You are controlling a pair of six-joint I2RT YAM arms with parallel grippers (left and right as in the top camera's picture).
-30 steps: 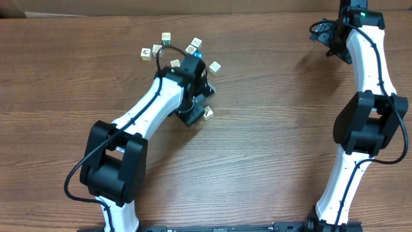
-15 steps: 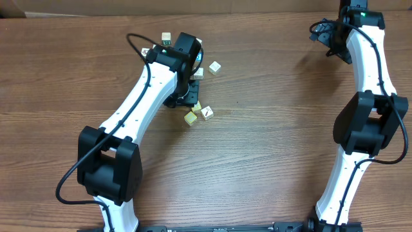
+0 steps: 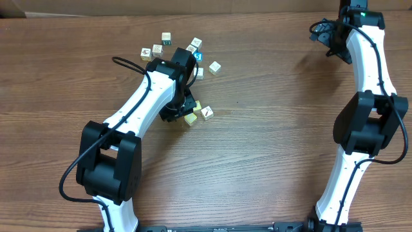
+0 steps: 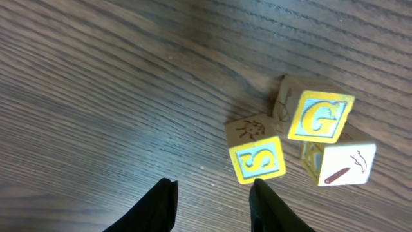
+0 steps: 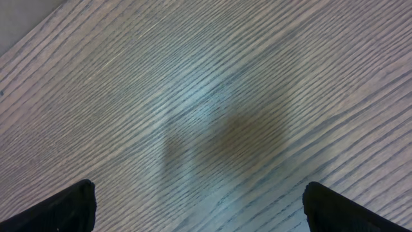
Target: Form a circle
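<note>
Yellow-lettered cube cluster is seen just right of the left gripper, parted and empty; right gripper is spread wide.

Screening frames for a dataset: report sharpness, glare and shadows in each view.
Overhead: evenly lit, sharp, no glare, faint shadows beside the arms. Left wrist: S cube and G cube crisp, the table goes soft toward the top, with a pale sheen. Right wrist: wood grain sharp, a diffuse dark shadow at centre.
</note>
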